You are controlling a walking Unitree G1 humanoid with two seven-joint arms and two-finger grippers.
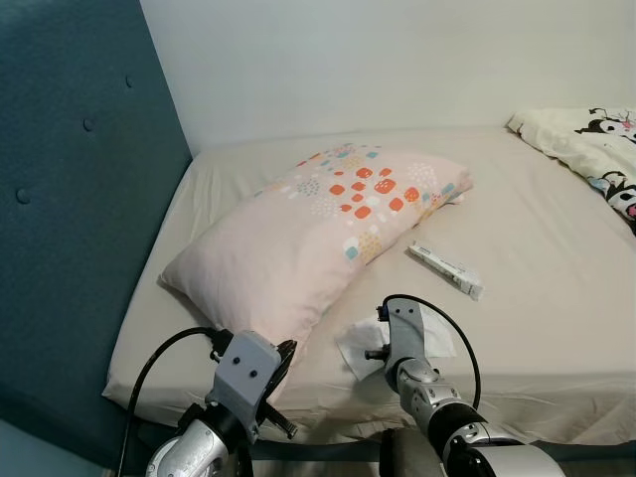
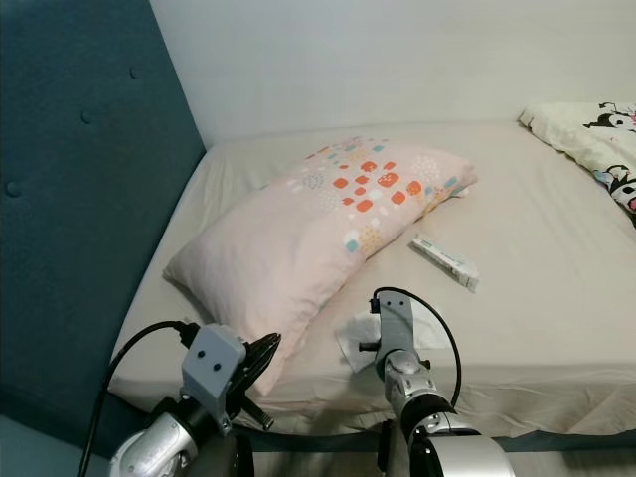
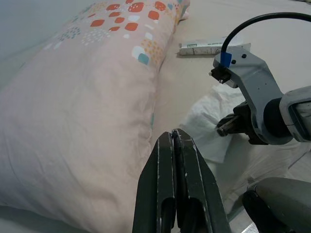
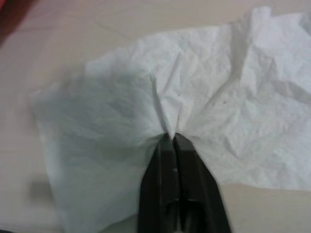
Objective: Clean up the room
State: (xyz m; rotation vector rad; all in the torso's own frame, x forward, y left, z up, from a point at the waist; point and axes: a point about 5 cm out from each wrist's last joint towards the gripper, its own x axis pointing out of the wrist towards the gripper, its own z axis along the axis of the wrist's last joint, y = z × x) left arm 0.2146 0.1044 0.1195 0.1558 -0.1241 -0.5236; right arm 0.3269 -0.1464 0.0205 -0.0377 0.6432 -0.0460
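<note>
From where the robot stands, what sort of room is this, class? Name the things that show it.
Most likely a bedroom: a bed with a beige sheet, a patterned pillow lying on it, and a padded blue headboard beside it.

Pale pink pillow (image 1: 298,238) with orange, teal and white patches clustered toward one end. Beige bed sheet (image 1: 537,229). Teal-blue tufted headboard (image 1: 70,199). White crumpled tissue (image 4: 194,107). White box (image 1: 447,269) with green print. Cream quilt (image 1: 586,139) carrying black-and-pink cartoon figures. White wall (image 1: 378,60). Black claw fingers (image 3: 177,194).
</note>
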